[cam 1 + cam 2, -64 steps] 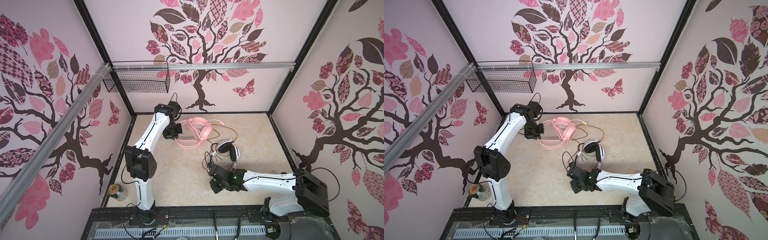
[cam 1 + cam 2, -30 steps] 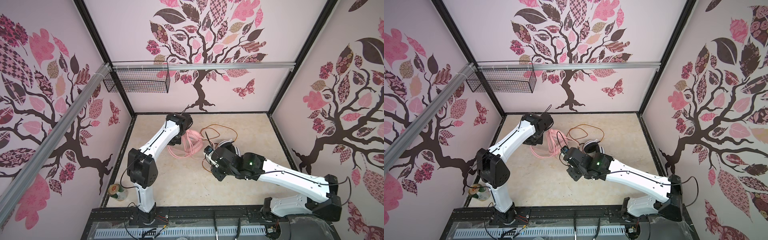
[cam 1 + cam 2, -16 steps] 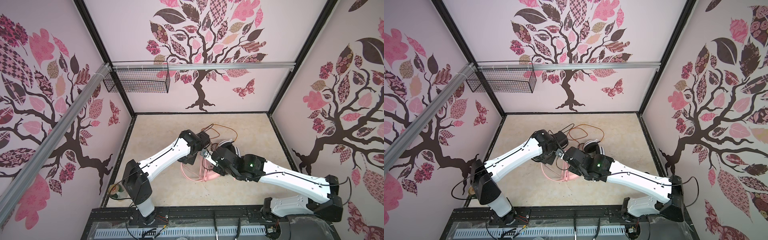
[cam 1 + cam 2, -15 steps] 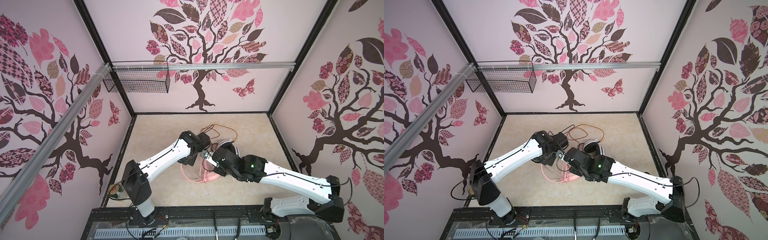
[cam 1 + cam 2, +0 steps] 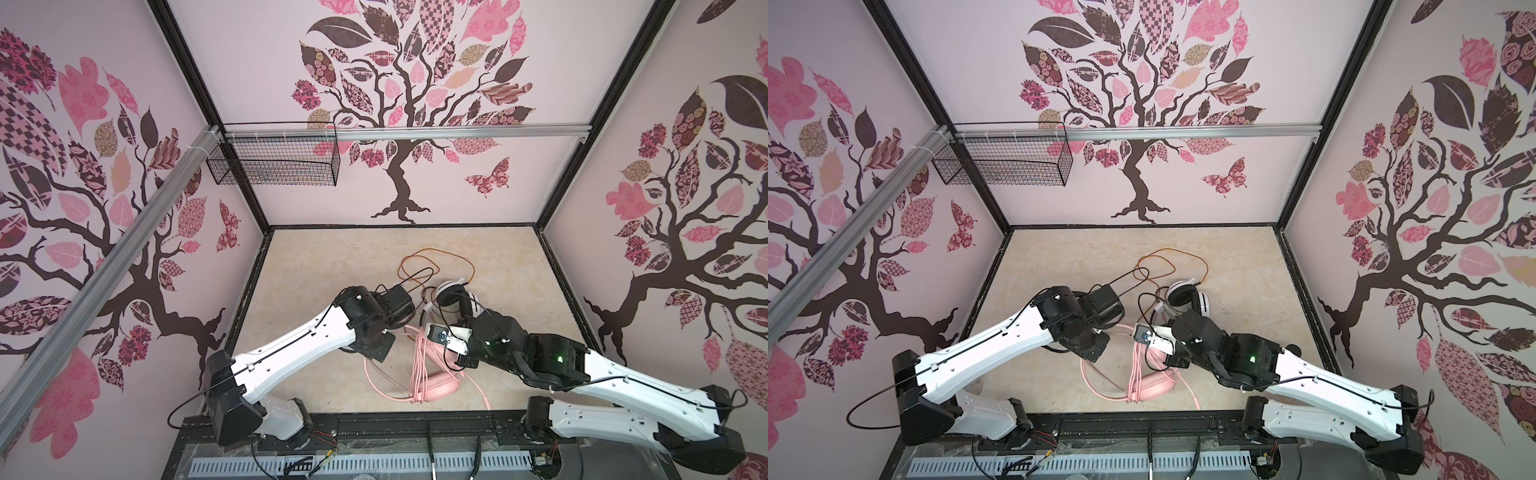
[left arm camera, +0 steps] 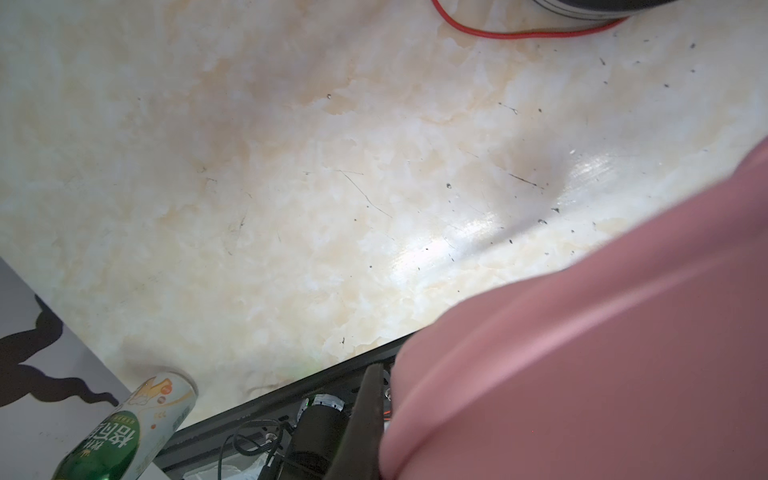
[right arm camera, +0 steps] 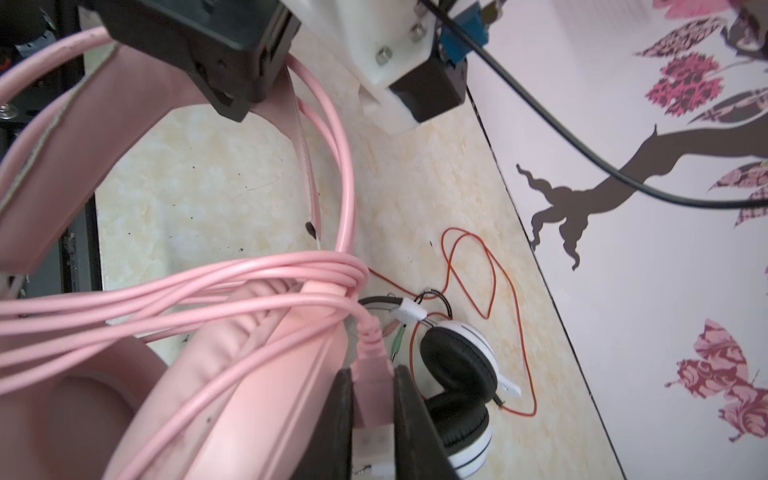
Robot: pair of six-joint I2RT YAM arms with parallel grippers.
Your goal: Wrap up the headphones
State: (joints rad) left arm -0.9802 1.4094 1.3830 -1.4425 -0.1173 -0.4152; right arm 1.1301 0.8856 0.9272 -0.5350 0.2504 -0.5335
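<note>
Two robot arms meet over a marble-patterned table (image 5: pixel 332 266), working on a pale pink headset (image 5: pixel 436 384) that sits toward 6 o'clock of the table's centre, close to the front edge. The left gripper (image 5: pixel 376 348) has its jaws closed on the headset's band. In the left wrist view one dark finger (image 6: pixel 365 415) lies against the pink padding. The right gripper (image 7: pixel 372 374) pinches the plug (image 7: pixel 372 399) of the pink cable (image 7: pixel 208 286), whose loops run bundled across an ear cushion. The white-and-black headset (image 5: pixel 455 297) lies untouched on the table, just toward 2 o'clock of centre. Its orange-red cable (image 6: pixel 519 36) trails in loose loops toward 12 o'clock. A green-and-white can (image 6: pixel 124 428) stands in a front corner of the table, beside the decorated wall.
</note>
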